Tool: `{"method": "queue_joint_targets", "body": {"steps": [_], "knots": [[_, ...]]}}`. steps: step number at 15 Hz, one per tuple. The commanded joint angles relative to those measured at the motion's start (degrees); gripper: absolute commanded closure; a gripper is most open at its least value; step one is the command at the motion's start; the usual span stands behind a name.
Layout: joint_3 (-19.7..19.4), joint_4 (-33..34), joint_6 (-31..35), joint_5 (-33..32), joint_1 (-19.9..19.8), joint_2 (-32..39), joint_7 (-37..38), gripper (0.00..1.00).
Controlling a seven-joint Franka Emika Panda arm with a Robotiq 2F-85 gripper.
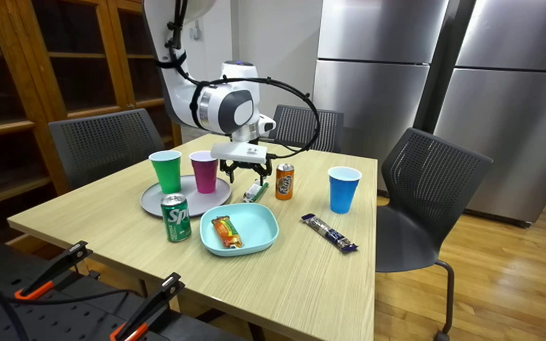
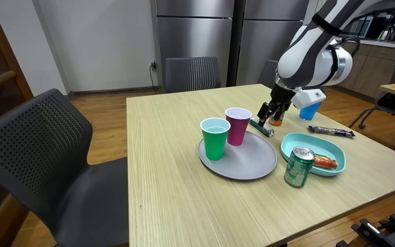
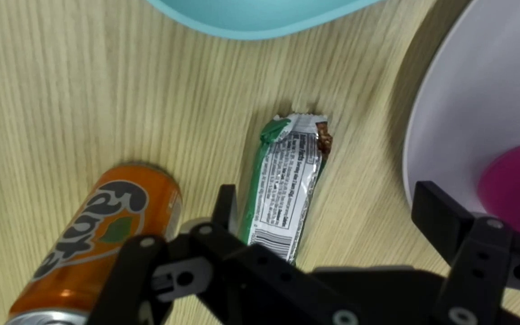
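In the wrist view, the claw [image 3: 331, 208] is found spread wide and empty, and the snack bar [image 3: 285, 189], seen on the table [image 3: 106, 99] almost straight ahead of it, is judged light, slick and crushable, best gripped across the middle.

"Fanta" is read on orange can [image 3: 97, 239], "Sp" on green can [image 1: 176, 222]. "Facts" is made out on bar wrapper [image 3: 282, 192] — finer print too small.
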Motion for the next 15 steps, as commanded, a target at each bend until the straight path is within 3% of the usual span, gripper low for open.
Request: {"method": "queue_joint_targets", "body": {"steps": [1, 15], "knots": [[1.79, 2.73, 0.97, 1.28, -1.5, 2.18, 1.53, 0.0], [1.41, 7.34, 0.52, 1.57, -1.52, 6.89, 3.55, 0.0]]}}
